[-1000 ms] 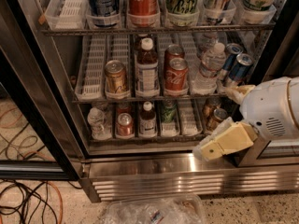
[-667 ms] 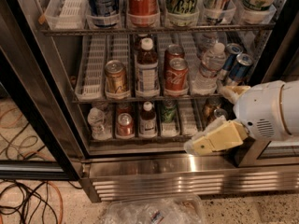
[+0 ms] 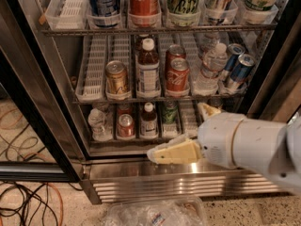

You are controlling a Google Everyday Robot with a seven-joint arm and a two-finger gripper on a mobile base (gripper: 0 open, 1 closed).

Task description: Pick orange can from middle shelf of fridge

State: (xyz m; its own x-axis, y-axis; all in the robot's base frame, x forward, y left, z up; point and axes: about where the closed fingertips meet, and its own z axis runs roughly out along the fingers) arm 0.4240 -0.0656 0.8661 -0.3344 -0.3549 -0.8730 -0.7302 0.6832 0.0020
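The fridge (image 3: 178, 185) is filling the frame, and the white arm is reaching in from the lower right. Its gripper (image 3: 178, 132) is hanging low centre, below the target, cream fingers (image 3: 174, 152) spread wide and carrying nothing. On the middle shelf (image 3: 94, 65), left of centre, the orange can (image 3: 116, 77) is standing upright, just one, alongside two brown bottles (image 3: 148, 72), two red Coca-Cola cans (image 3: 177, 75), two water bottles (image 3: 212, 65) and two blue cans (image 3: 237, 67). It's looking stiff but thin-walled, smooth, likely cold-slick and weighty if full, so a mid-body hold with a pad on either side seems safest.
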